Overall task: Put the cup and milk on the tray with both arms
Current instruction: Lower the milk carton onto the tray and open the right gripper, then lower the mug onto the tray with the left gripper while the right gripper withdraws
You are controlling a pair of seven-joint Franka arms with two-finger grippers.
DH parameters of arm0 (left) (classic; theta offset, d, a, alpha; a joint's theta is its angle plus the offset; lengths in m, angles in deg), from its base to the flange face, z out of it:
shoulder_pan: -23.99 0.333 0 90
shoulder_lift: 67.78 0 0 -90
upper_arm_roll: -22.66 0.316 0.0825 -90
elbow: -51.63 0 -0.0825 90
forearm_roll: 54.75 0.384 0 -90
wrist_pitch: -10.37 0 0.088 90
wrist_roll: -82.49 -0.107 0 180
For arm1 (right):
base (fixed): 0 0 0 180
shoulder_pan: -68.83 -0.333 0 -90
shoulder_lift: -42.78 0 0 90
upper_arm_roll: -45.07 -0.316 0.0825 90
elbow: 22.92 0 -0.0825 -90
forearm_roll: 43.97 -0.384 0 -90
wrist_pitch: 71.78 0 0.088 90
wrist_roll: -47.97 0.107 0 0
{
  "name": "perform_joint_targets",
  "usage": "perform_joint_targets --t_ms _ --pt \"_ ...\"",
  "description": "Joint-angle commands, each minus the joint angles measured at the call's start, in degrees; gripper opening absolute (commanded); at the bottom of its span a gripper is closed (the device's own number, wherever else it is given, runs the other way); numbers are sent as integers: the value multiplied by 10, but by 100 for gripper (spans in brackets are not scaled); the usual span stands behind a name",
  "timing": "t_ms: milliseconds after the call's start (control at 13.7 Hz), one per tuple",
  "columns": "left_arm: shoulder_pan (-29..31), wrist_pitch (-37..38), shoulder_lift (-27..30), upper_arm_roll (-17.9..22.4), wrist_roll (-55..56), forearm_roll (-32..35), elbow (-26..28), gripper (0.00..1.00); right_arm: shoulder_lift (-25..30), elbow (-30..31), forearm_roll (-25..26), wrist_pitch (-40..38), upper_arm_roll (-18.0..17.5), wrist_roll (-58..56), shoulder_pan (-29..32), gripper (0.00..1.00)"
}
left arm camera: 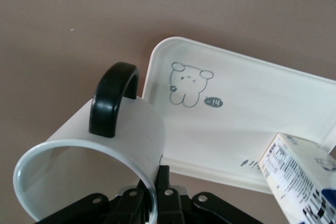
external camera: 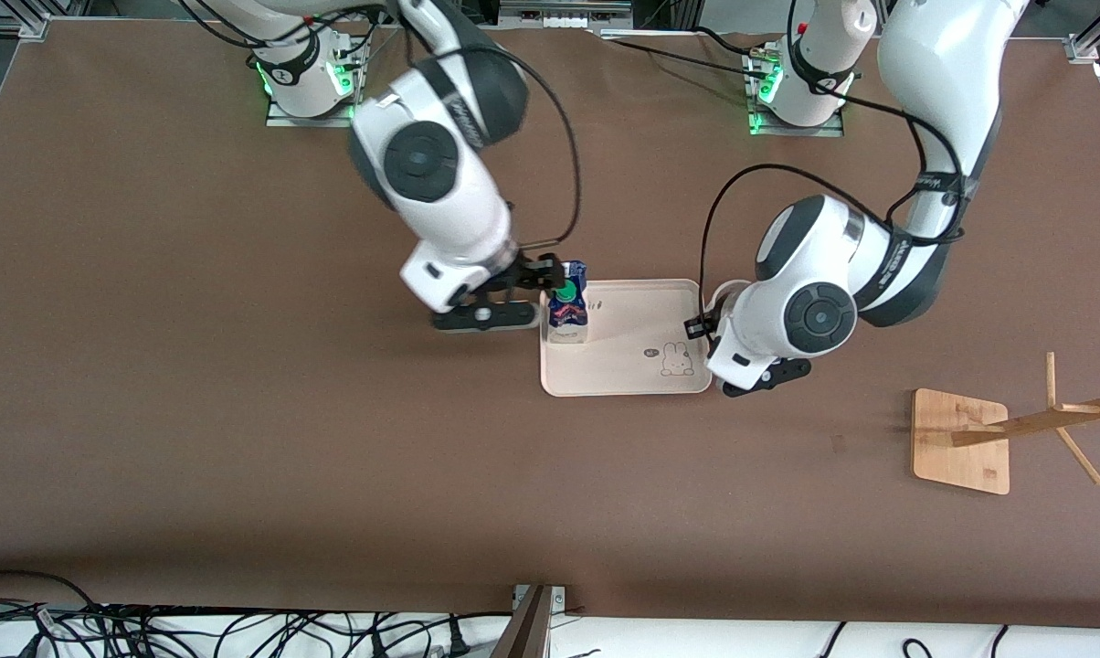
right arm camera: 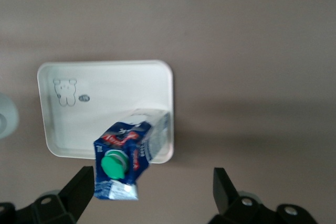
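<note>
Brown matte table (external camera: 239, 439): wide, flat, largely bare; cables and a white ledge run along its edge nearest the front camera; metal framing shows past the arms' bases.

Right arm, white with black joints: reaches down to the tray's right-arm end. Right gripper (right arm camera: 152, 195): jaws spread wide, nothing between them in the right wrist view; in the front view it sits just beside the milk. Judged to have let go so the carton stands on its own.

Left arm, white with black joints: bends low at the tray's left-arm end. Left gripper (left arm camera: 157, 203): black fingers closed on the cup's wall at the rim, one inside and one outside. Holding by the rim likely keeps the base free for setting down.

Cream rectangular tray with rounded corners and a small rabbit drawing (external camera: 641, 315): mid-table, between the two grippers. Landmark for all entries.

Bamboo rack with flat base and slanted pegs (external camera: 966, 439): well apart from the tray, toward the left arm's end, nearer the front camera.

White enamel-look cup with black loop handle (left arm camera: 113, 140): tilted, carried just outside the tray's left-arm end, over the table; not yet on the tray.

Small blue-and-white gable-top milk carton with round green cap (external camera: 568, 306): upright on the tray, at its right-arm end.
</note>
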Motion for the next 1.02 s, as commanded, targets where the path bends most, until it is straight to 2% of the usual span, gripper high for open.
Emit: perform_joint_targets --t_ms 0,219,292,438,657,803,949 --pt "-35 -26 -38 0 36 17 -29 0 54 12 -17 -60 5 -53 76 100" --pt "-60 -65 -54 5 95 19 -22 0 94 15 -17 -134 8 -164 162 100" --pt "-58 -65 -55 5 96 19 -19 0 109 17 -17 -157 20 -201 183 100" --pt "-57 -65 -58 5 122 19 -9 0 126 18 -15 -199 73 -252 187 100" --pt "-60 -65 -72 5 154 19 -6 0 161 56 -1 -209 121 -300 187 100" --pt "-62 -67 -73 6 148 22 6 0 184 81 21 -207 135 -330 187 100" --pt "-64 -66 -73 5 146 44 11 0 207 106 57 -202 134 -331 186 100"
